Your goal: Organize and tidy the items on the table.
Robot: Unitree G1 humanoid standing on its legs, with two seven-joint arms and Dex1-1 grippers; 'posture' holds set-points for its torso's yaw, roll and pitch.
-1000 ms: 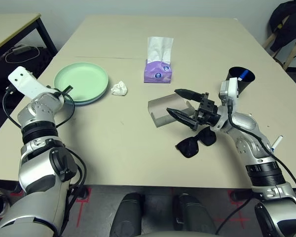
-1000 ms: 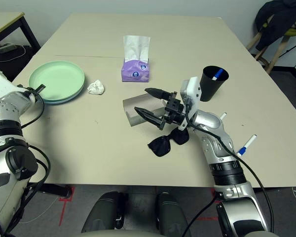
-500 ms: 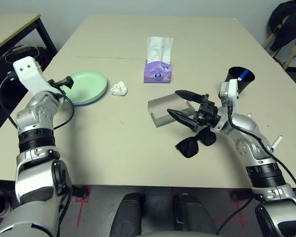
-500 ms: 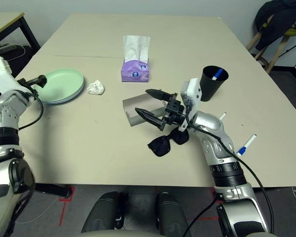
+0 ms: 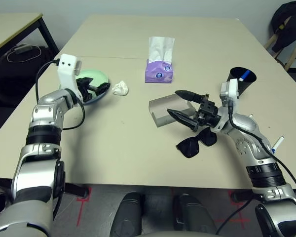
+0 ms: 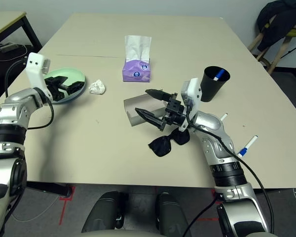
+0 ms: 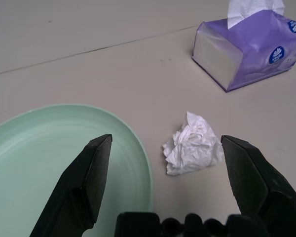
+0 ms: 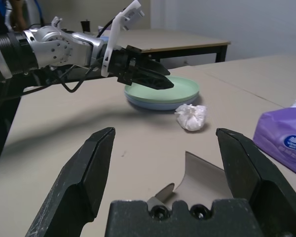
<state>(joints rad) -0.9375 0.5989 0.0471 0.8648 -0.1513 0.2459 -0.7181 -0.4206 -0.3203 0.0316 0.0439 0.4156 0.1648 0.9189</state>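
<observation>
Left gripper over the near rim of the green plate, jaws wide apart, aimed toward the tissue just beside the plate on the table. Green plate stacked on a blue plate, blue edge peeking out underneath. Purple tissue box behind the tissue, a white sheet sticking up from its top. Right gripper raised at mid-table, jaws spread wide, holding nothing, hovering over the grey case, which lies open with its flap raised. Sunglasses folded on the table just in front of the case, under the right forearm. Black cup upright to the right, beyond the right wrist, with a blue-capped marker standing inside. Another marker lying near the right table edge, and a further marker partly hidden behind the right arm. Side table with cables off to the far left, well apart from the work area.
</observation>
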